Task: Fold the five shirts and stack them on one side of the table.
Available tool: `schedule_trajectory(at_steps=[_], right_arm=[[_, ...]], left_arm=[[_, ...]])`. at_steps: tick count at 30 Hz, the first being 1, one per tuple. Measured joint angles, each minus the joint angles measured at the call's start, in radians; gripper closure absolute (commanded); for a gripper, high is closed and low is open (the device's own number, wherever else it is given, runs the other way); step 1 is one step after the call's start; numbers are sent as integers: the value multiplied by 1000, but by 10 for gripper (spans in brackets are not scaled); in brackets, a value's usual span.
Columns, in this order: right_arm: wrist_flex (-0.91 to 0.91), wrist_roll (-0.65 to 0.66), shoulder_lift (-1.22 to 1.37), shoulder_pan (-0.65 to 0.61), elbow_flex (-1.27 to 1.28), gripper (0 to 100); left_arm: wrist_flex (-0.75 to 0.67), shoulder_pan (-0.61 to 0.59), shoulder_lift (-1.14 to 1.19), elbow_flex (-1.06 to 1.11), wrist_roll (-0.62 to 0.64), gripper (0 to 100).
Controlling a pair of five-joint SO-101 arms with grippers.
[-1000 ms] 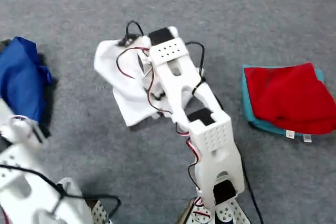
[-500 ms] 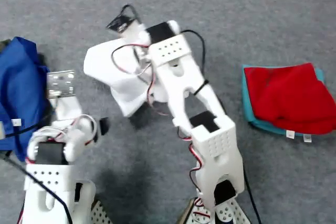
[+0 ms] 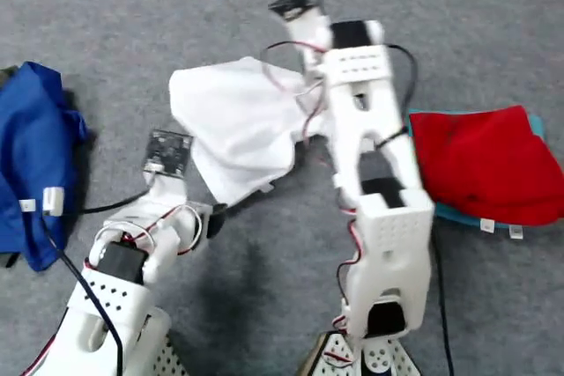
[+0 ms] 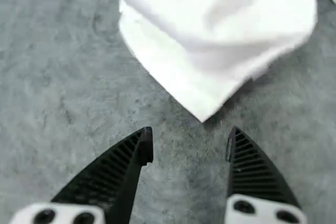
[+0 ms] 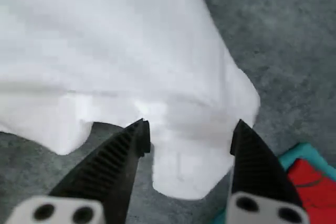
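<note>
target: crumpled white cloth shirt point(image 3: 233, 125) is lying unfolded mid-way across the grey felt-like tabletop point(image 3: 493, 33), one pointed corner sticking out toward the left arm.
left tool point(image 4: 190, 140): jaws are standing spread, holding nothing; it is hovering just short of that corner, apart from the cloth.
right tool point(image 5: 190, 132): jaws are spread too, gripping nothing; it is hanging over the shirt's edge on the side facing the stack. Can't tell whether it is touching the cloth.
key relation: the corner is pointing straight into the gap between the left tool's jaws, so a forward reach looks like the pick. The right tool is sitting nearer the cloth, directly above it.
stack: folded red cloth shirt point(image 3: 485, 165) is resting on a folded teal cloth shirt point(image 3: 419, 187), right side of the tabletop.
waiting: bunched blue cloth shirt point(image 3: 35, 147) is lying at the left edge.
count: five shirts (1 white, 1 blue, 1 red, 1 teal, 1 dark olive-grey partly showing by the blue one), two folded; two arms, two tools.
</note>
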Motion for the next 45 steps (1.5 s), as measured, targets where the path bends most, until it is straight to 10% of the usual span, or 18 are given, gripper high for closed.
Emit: schedule_trajectory(at_steps=[34,45], right_arm=[[-301,-215,192,160,0,739],[-301,-215,198,160,-2,739]], left_arm=[[-516,129,29,288,-789,792],[-697,129,483,141,-730,792]])
